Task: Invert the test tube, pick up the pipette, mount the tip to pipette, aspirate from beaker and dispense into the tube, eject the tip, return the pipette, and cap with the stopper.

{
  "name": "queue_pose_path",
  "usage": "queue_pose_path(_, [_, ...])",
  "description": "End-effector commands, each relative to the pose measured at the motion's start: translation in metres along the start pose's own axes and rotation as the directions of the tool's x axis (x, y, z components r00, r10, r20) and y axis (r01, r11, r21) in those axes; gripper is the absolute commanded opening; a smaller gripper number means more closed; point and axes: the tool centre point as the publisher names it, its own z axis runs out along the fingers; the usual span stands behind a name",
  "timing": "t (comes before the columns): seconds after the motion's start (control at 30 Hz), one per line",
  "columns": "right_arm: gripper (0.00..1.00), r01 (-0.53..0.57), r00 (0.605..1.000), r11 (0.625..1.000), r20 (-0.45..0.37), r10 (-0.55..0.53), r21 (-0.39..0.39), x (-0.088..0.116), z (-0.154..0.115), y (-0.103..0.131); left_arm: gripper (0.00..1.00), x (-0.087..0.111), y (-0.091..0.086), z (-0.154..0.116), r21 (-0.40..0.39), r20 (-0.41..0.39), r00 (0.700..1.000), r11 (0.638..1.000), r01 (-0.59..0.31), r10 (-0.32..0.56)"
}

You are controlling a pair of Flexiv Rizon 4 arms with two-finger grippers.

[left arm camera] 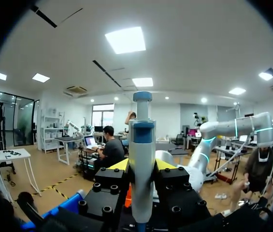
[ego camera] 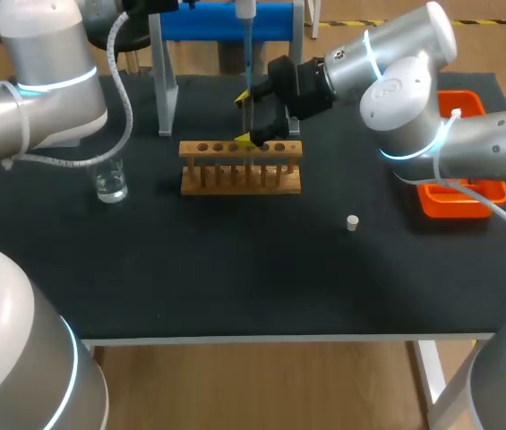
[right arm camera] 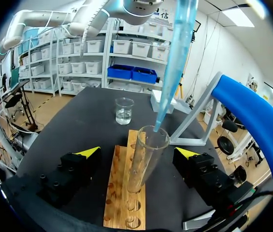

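The white and blue pipette (left arm camera: 142, 145) stands upright between the fingers of my left gripper (left arm camera: 142, 166), which is shut on it. In the head view the pipette (ego camera: 245, 36) hangs over the wooden rack (ego camera: 239, 168). Its blue tip (right arm camera: 175, 58) ends at the mouth of the clear test tube (right arm camera: 143, 159), which stands upright in the rack (right arm camera: 125, 203). My right gripper (right arm camera: 138, 157) is open, one finger on either side of the tube and neither touching it. In the head view the right gripper (ego camera: 249, 118) is at the rack's back edge.
A glass beaker (ego camera: 109, 184) with some liquid stands left of the rack, also in the right wrist view beyond the rack as the beaker (right arm camera: 124, 110). A small white stopper (ego camera: 352, 222) lies on the black mat to the right. An orange tray (ego camera: 454, 199) sits at the right edge, the blue stand (ego camera: 226, 22) behind.
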Motion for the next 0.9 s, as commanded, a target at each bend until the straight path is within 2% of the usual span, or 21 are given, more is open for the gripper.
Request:
queue_pose_path(0.03, [1.0,0.0,1.0,1.0,-0.002,0.0,0.002,0.0,-0.001,0.0,0.0,-0.002,0.003,-0.001,0.006,0.002,1.0,1.0,0.001,-0.001])
queue_pose_path(0.9, [1.0,0.0,1.0,1.0,-0.002,0.0,0.002,0.0,-0.001,0.0,0.0,-0.006,0.019,-0.007,0.014,0.032,0.999,0.999,0.043,-0.044])
